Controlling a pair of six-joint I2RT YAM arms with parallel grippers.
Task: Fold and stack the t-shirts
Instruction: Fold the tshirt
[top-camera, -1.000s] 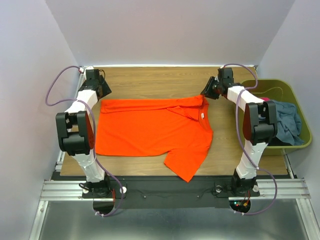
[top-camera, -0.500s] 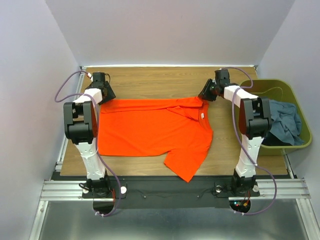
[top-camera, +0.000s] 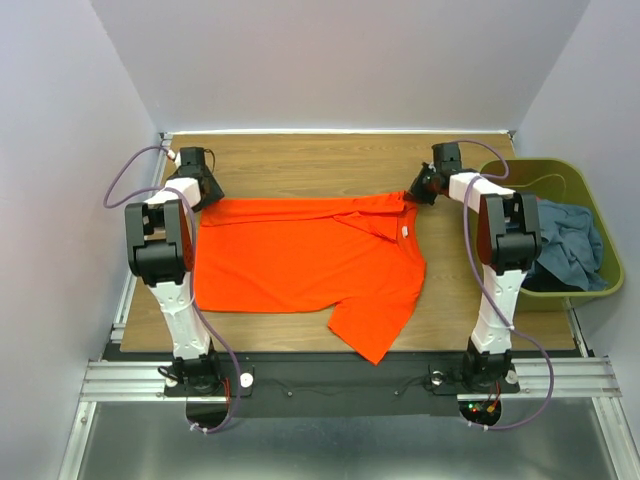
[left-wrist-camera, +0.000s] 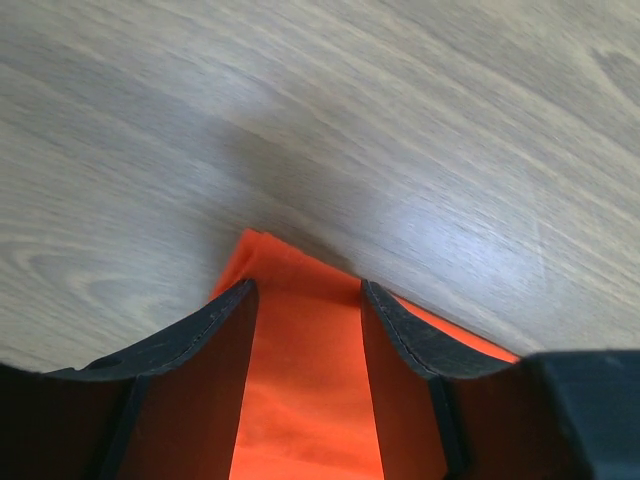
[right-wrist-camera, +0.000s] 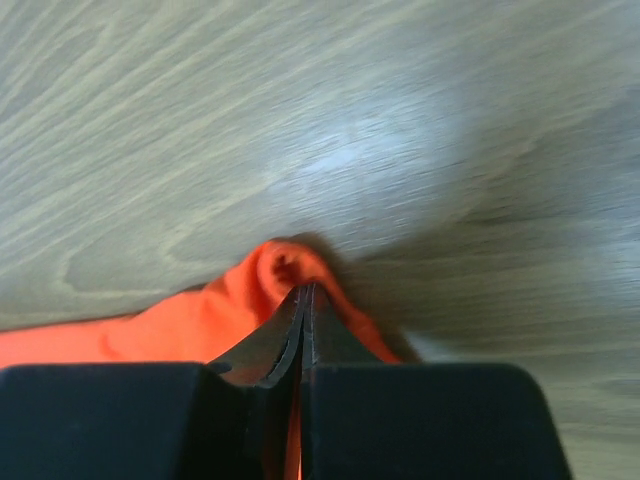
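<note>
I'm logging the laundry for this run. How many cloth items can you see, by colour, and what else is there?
Orange t-shirt, spread on the table: 1
Blue-grey cloth, in the tub: 1
Pink cloth, only a sliver showing in the tub: 1
Olive-green tub: 1
Total: 4

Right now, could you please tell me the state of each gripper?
Left gripper: open, straddling a corner of the orange t-shirt.
Right gripper: closed on the orange t-shirt's far edge.
</note>
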